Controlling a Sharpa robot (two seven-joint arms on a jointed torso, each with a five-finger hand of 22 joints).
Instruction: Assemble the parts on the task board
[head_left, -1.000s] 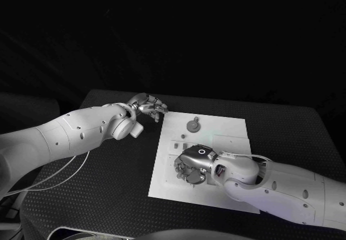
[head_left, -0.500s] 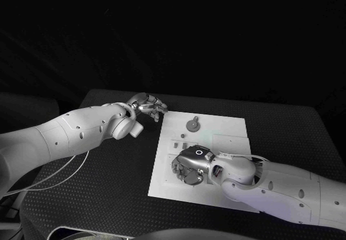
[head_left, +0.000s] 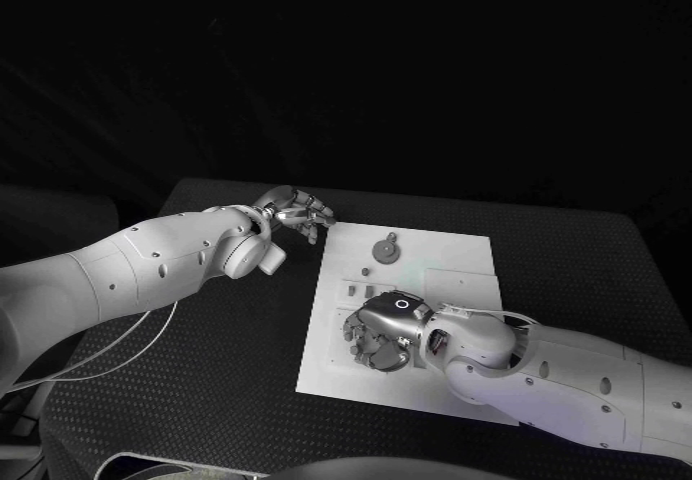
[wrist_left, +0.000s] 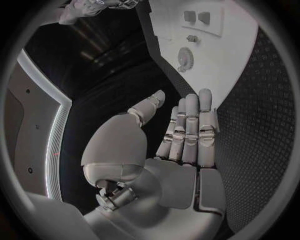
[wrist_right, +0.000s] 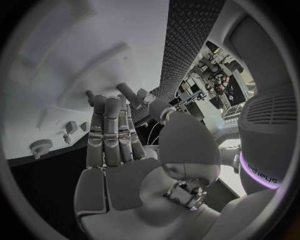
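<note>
White task board (head_left: 447, 262) unlabelled; right hand (head_left: 378, 332) over it, fingers stretched, grasp unclear; left hand (head_left: 296, 212) empty, fingers straight.

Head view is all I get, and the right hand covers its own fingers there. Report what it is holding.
Observer: Its grasp is unclear. The right wrist view shows the right hand with its fingers stretched side by side over the task board. Whether the tips touch a part I cannot tell.
Operator: Now check the left hand.
Observer: The left wrist view shows the left hand holding nothing, fingers straight, thumb apart.
Operator: Say what its fingers point at.
Observer: They point toward a round part on the board, which lies well beyond the fingertips and apart from them.
</note>
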